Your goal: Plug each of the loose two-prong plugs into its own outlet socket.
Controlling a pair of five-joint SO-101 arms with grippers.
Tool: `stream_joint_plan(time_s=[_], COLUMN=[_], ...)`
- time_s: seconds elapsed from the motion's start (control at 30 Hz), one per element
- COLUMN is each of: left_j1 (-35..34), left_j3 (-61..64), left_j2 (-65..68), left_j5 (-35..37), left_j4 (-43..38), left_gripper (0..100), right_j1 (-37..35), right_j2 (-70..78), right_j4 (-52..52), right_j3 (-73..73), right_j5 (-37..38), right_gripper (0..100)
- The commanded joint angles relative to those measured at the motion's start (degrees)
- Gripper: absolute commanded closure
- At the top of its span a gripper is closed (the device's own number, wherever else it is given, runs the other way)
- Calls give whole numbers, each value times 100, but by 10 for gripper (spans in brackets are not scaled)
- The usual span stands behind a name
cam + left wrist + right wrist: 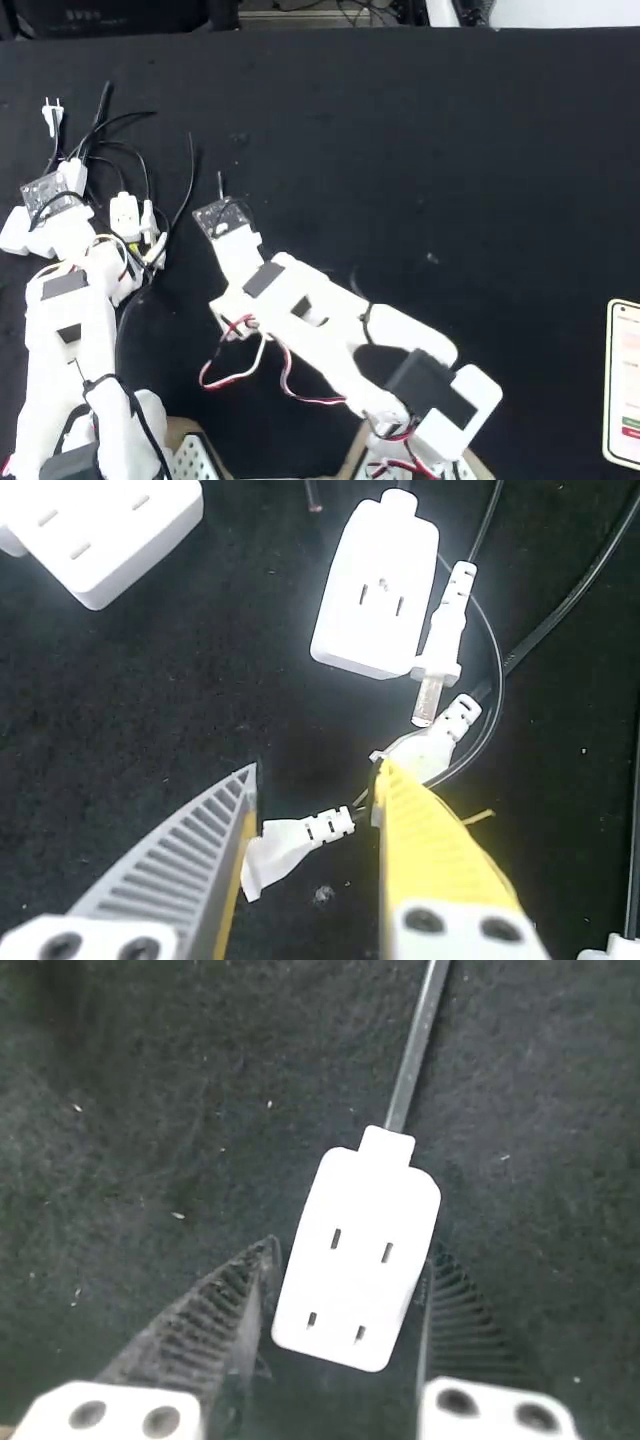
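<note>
pinch the plug (300,837), likely light and rigid, by its ribbed body, lying at left inside the open, empty left gripper (317,770), with the outlet block (360,1230) clamped by the right gripper (350,1252) nearby.

White outlet block (100,530) cut off by the left wrist view's edge, black cable (418,1035) running out of frame, phone cropped in the high view
</note>
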Motion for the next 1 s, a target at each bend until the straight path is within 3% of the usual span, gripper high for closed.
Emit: stream_joint_plan(time_s=[0.0, 0.1, 0.27, 0.5, 0.87, 0.97], left_j1=[-31, -40, -40, -13, -22, -13], left_j3=[-48, -40, -40, -40, -40, -40], left_j2=[-114, -114, -114, -114, -114, -114], left_j5=[62, 62, 62, 62, 44, 44], left_j4=[-88, -79, -70, -70, -62, -62], left_gripper=[808, 808, 808, 808, 808, 808], right_j1=[-35, 88, 695, 1380, 1231, 1134], right_j2=[4, 4, -48, -1464, -3178, -3213], right_j4=[97, 79, 132, 967, 976, 703], right_j3=[-233, -233, -233, -66, 1982, 2105], right_j5=[-9, 378, 1398, 3833, 7244, 7218], right_gripper=[831, 995, 986, 988, 987, 987])
